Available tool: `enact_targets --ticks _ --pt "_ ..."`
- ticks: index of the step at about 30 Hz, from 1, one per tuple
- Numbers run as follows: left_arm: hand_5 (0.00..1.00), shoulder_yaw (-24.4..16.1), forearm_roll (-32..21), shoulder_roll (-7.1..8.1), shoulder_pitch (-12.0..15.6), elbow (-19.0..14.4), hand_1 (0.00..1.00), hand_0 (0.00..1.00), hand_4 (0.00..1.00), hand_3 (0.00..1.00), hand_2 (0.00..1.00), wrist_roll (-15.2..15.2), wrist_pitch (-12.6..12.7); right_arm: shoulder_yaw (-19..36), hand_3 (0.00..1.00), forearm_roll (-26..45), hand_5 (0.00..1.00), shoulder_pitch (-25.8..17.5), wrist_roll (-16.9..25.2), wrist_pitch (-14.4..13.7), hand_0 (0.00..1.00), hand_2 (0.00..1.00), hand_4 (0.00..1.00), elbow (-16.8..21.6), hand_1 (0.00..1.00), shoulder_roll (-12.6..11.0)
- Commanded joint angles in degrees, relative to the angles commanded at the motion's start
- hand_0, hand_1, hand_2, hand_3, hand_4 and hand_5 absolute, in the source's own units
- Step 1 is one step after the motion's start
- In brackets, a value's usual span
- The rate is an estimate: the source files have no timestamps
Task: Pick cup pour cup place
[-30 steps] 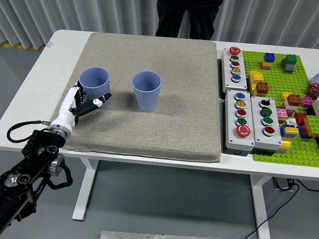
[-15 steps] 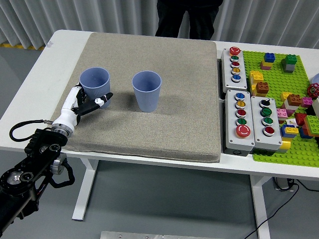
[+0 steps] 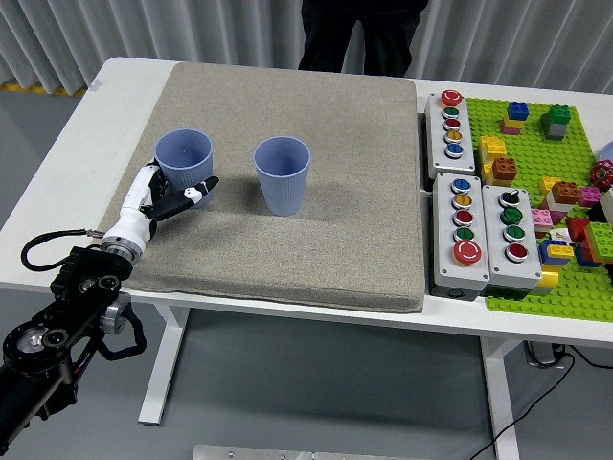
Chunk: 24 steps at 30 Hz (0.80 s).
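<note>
Two blue-grey cups stand upright on a grey mat. The left cup is near the mat's left edge and the right cup is near its middle. My left hand, white with black tips, reaches in from the lower left to the base of the left cup. Its thumb lies in front of the cup and its other fingers lie along the cup's left side, still spread. The cup rests on the mat. I can see inside both cups. My right hand is out of view.
Three grey button boxes stand right of the mat. A green baseplate with several toy bricks lies at the far right. A person in dark clothes stands at the far side.
My left hand has moved a little to the right at the left cup's base. The left cup has moved slightly to the right; the right cup has not moved.
</note>
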Motion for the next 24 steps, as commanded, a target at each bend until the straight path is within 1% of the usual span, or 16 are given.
enact_targets --ticks 4,5,6,10,11,16,17,22,23,24 --pt "0.266 -0.1 0.1 0.04 0.1 0.0 0.957 0.989 0.901 0.998 0.998 0.1 0.5 0.1 0.608 -0.2 0.278 -0.1 0.0 0.0 0.699 0.624 0.085 0.0 0.687 0.0" --pt "0.218 0.0 0.1 0.05 0.2 -0.1 0.862 0.91 0.84 0.998 0.973 -0.1 1.2 0.1 0.608 -0.2 0.277 -0.1 0.0 0.0 0.699 0.624 0.085 0.0 0.687 0.0" --pt "0.218 0.1 0.1 0.04 0.3 -0.3 0.862 0.91 0.84 0.998 0.973 -0.3 2.1 0.2 0.608 -0.3 0.277 -0.1 -0.1 0.1 0.699 0.624 0.085 0.0 0.687 0.0" --pt "0.218 0.2 0.8 -0.03 0.6 -0.8 0.862 0.91 0.84 0.998 0.973 -0.6 3.2 0.3 0.608 -0.4 0.277 -0.1 -0.1 0.1 0.699 0.624 0.085 0.0 0.687 0.0" --pt "0.196 0.2 0.9 -0.06 0.7 -1.0 0.749 0.839 0.818 0.998 0.842 -0.7 3.5 0.3 0.608 -0.5 0.275 -0.1 -0.1 0.1 0.698 0.624 0.085 0.0 0.687 0.0" --pt "0.196 0.1 1.6 -0.1 0.9 -1.3 0.749 0.839 0.818 0.998 0.842 -0.6 3.6 0.4 0.608 -0.6 0.275 -0.1 -0.1 0.1 0.698 0.624 0.085 0.0 0.687 0.0" --pt "0.208 0.1 1.6 -0.1 1.0 -1.4 0.711 0.803 0.822 0.922 0.792 -0.6 3.6 0.3 0.608 -0.5 0.273 -0.1 -0.1 0.1 0.698 0.624 0.085 0.0 0.687 0.0" --pt "0.208 0.2 1.9 -0.37 1.3 -1.7 0.711 0.803 0.822 0.922 0.792 -0.6 3.8 0.4 0.608 -0.6 0.273 -0.1 -0.1 0.2 0.698 0.624 0.085 0.0 0.687 0.0" --pt "0.2 0.3 1.9 -0.5 1.3 -1.7 0.673 0.747 0.815 0.864 0.731 -0.7 3.9 0.4 0.608 -0.6 0.272 0.0 -0.1 0.1 0.698 0.624 0.085 0.0 0.687 0.0" --pt "0.2 0.4 1.9 -0.62 1.4 -1.7 0.673 0.747 0.815 0.864 0.731 -0.7 4.0 0.4 0.608 -0.5 0.272 0.0 -0.1 0.1 0.698 0.624 0.085 0.0 0.687 0.0"
